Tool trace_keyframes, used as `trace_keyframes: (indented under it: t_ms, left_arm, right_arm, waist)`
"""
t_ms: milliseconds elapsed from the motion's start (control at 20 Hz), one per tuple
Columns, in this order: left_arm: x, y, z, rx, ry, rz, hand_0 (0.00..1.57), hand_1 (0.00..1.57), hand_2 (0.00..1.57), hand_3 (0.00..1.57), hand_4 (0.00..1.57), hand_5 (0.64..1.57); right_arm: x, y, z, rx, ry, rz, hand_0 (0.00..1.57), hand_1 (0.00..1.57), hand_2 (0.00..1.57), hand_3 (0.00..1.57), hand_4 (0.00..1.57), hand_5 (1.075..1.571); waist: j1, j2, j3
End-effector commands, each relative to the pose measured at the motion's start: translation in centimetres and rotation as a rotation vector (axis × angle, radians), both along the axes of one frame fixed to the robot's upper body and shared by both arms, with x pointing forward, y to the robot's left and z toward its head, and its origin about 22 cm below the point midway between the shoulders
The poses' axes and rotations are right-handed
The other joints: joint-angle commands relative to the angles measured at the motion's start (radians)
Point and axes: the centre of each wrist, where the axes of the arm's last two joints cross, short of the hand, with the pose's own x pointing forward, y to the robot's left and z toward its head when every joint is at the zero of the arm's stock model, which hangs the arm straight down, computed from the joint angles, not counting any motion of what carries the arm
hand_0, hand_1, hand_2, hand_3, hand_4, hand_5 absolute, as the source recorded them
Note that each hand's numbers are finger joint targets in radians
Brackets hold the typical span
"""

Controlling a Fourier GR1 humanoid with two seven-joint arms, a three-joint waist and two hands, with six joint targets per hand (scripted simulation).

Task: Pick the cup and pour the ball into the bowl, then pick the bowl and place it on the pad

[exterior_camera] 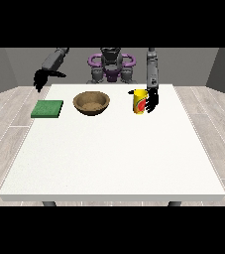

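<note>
A: What stands on the large white table (114, 158)?

B: Three things, all along the far half, near the robot. At the view's left lies a flat green square pad (47, 108). Just to its right, apart from it, sits a round brown wooden bowl (91, 102), upright, with its opening facing up. Further right, well apart from the bowl, stands a yellow cup with a red mark on its side (140, 101), upright on the tabletop.

A: And the ball?

B: I cannot see it; the inside of the cup is hidden from this angle, and the bowl's inside shows only brown.

A: Where are the hands?

B: The black hand at the view's right (152, 100) hangs down from its arm right against the cup's right side, its fingers curving round the cup. It appears to grip the cup, which rests on the table. The black hand at the view's left (42, 78) is raised off the far left corner of the table, above and behind the pad, touching nothing. Its fingers droop downward, relaxed, and hold nothing.
</note>
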Motion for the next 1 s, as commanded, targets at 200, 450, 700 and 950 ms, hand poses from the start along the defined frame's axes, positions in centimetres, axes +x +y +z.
trace_keyframes:
  t_ms: [200,450,700,950]
  left_arm:
    - [0.0,-2.1,-1.6,0.249,-0.037,0.207,1.32,1.32,1.57,1.57,0.85,1.508]
    - [1.3,-3.3,-0.7,0.310,-0.048,0.215,1.35,1.35,1.57,1.57,0.90,1.507]
    - [1.8,-4.4,1.2,0.499,0.034,0.179,1.37,1.37,1.57,1.57,1.02,1.532]
    - [2.7,-9.8,3.1,0.624,0.075,0.083,1.40,1.40,1.57,1.57,1.09,1.571]
  right_arm:
    - [0.7,-3.0,2.8,-0.005,-0.073,0.057,0.00,0.00,0.00,0.00,0.00,1.558]
    - [0.8,-4.8,3.2,-0.013,-0.022,-0.021,0.00,0.00,0.00,0.00,0.00,1.555]
    - [-2.5,-7.2,-3.0,0.010,0.150,-0.085,0.00,0.00,0.06,0.00,0.00,1.558]
    - [-3.8,-9.1,-4.6,0.009,0.256,-0.169,0.00,0.00,0.00,0.00,0.00,1.560]
  waist:
    - [-0.086,0.069,0.0001]
    - [-0.046,0.018,0.0001]
    - [0.036,-0.168,0.0039]
    - [0.121,-0.277,0.0031]
